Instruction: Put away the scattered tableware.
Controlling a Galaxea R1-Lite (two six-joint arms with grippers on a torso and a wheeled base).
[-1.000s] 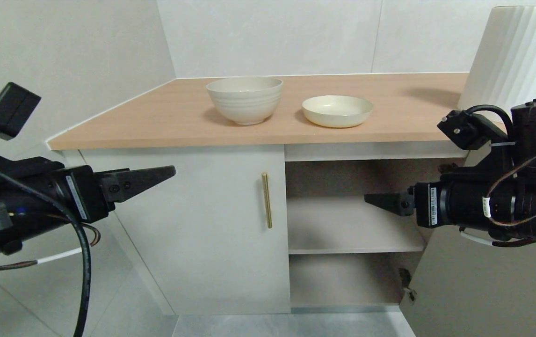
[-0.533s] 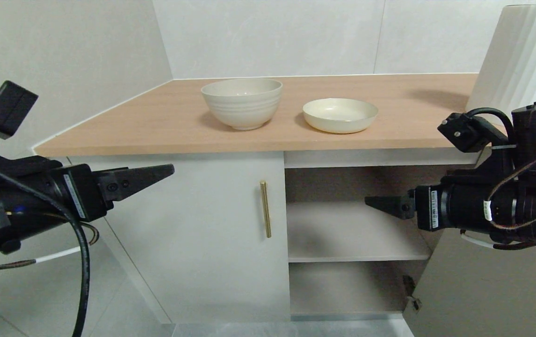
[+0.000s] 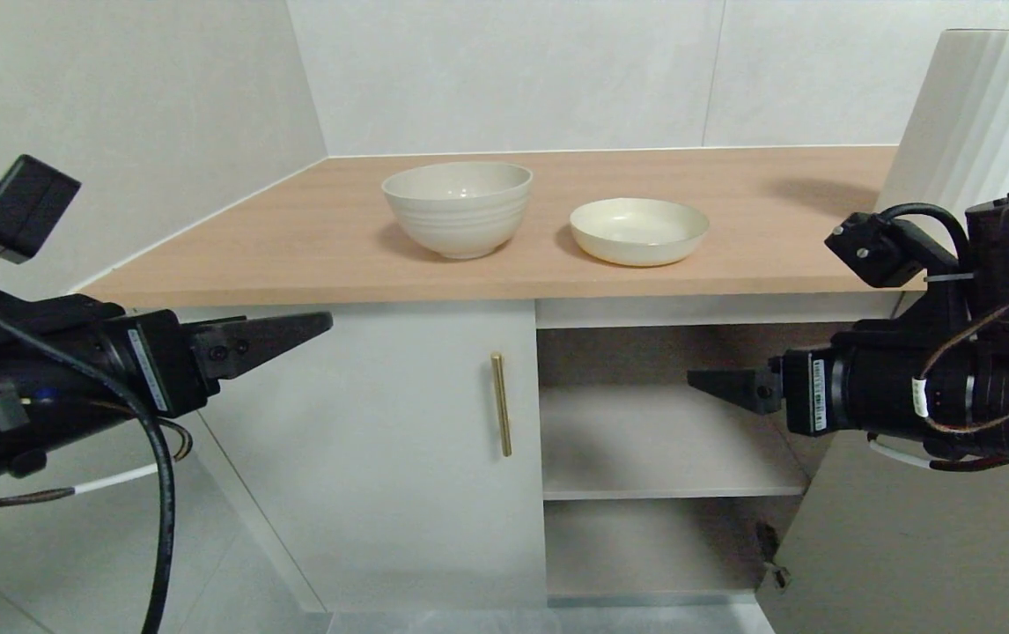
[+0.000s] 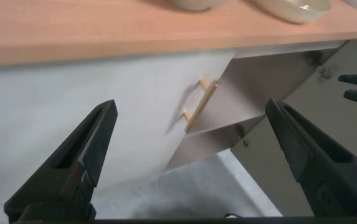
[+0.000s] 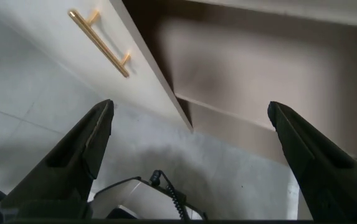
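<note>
A deep cream bowl (image 3: 456, 207) and a shallow cream dish (image 3: 639, 231) stand side by side on the wooden countertop (image 3: 311, 255); their undersides, the bowl (image 4: 194, 3) and the dish (image 4: 293, 7), show in the left wrist view. My left gripper (image 3: 311, 326) hangs below counter height in front of the shut cabinet door, its fingers (image 4: 72, 168) spread wide and holding nothing. My right gripper (image 3: 707, 386) sits level with the open cabinet compartment, open and holding nothing, its fingers (image 5: 78, 155) wide apart.
The left cabinet door is shut, with a gold handle (image 3: 501, 403). The right compartment stands open with a shelf (image 3: 663, 440) inside; its door (image 3: 865, 537) is swung out under my right arm. A tall white ribbed object (image 3: 980, 114) stands on the counter's right end.
The whole head picture has shifted, so the counter now sits lower in frame. Both arms keep the same pose, and the bowl and dish have not moved on the counter.
</note>
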